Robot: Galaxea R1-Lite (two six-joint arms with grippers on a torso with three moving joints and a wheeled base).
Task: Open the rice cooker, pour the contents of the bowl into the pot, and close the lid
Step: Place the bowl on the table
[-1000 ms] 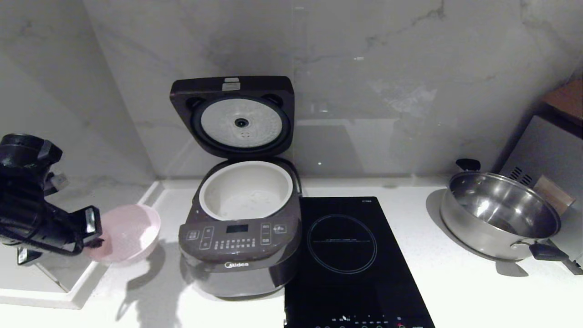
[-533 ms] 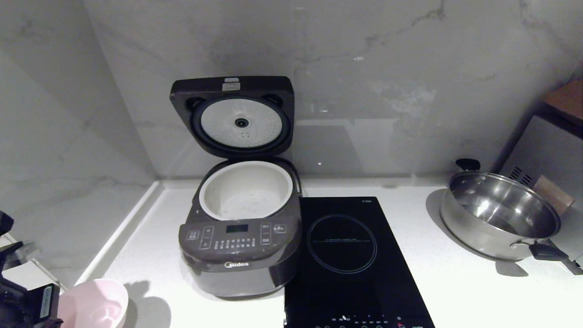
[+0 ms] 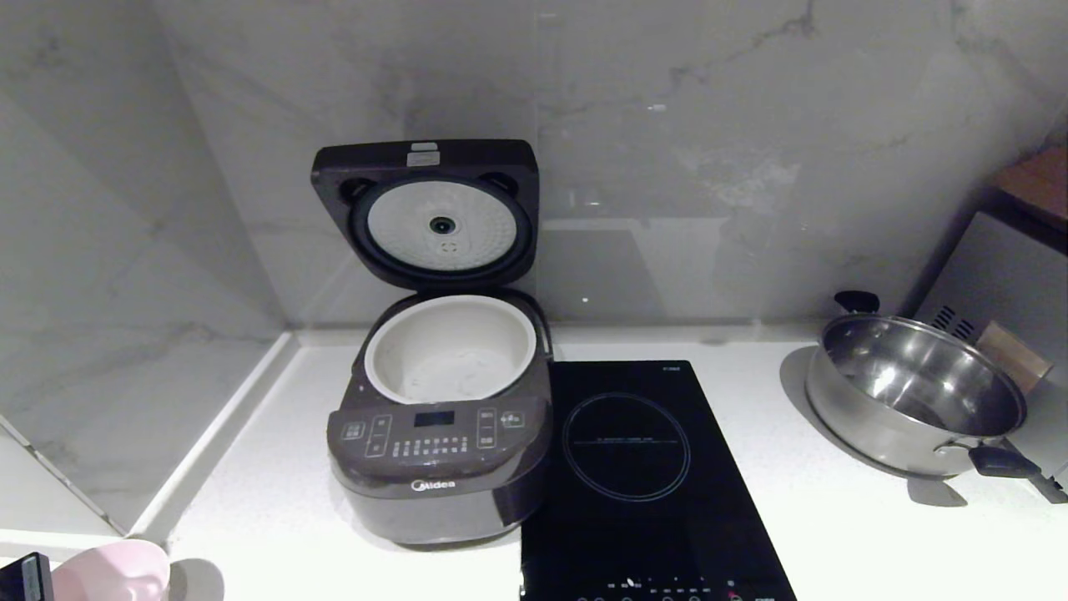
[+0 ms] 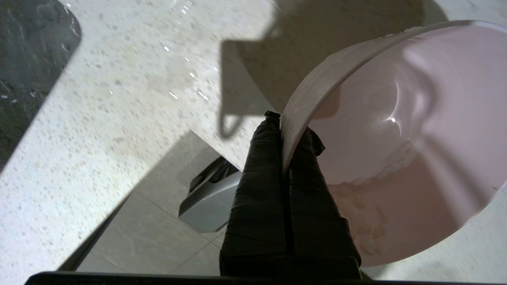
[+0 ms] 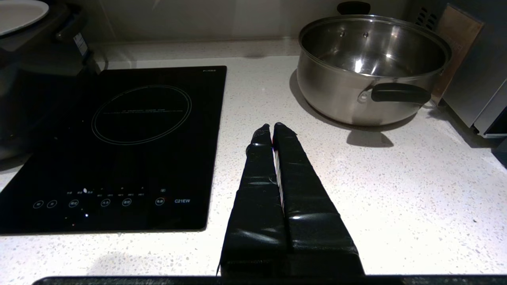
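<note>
1. Nearest, at the counter's front left corner: the left gripper (image 4: 287,130) is pinching the rim of the pink bowl (image 3: 113,572), one finger inside the wall, one outside. Only the bowl's top edge shows in the head view; it sits low and well apart from the cooker.
2. Bowl looks tilted in the left wrist view, with a little whitish residue (image 4: 364,213) clinging near its low side. Can't tell if it rests on the counter.
3. The right gripper (image 5: 272,128) is parked over the white countertop (image 3: 275,517) to the right of the induction hob (image 5: 119,146), fingers pressed together, holding nothing.
4. Mid-distance: the Midea rice cooker (image 3: 438,467) has its lid (image 3: 425,209) standing upright, and the cream inner pot (image 3: 450,346) is exposed, with faint whitish matter on its floor.
5. Step judged: pour looks done, bowl being put aside; lid closing remains.
6. Next move calls for: release the bowl well inside the counter edge, then reach up behind the lid top and push it forward and down until it latches.
7. Room: the wall is close behind the lid, so there is little gap there; the left wall and the raised ledge (image 3: 50,501) crowd the left arm. Open counter lies in front of the cooker.
8. Far right: the steel pan (image 3: 914,392), out of the way.
</note>
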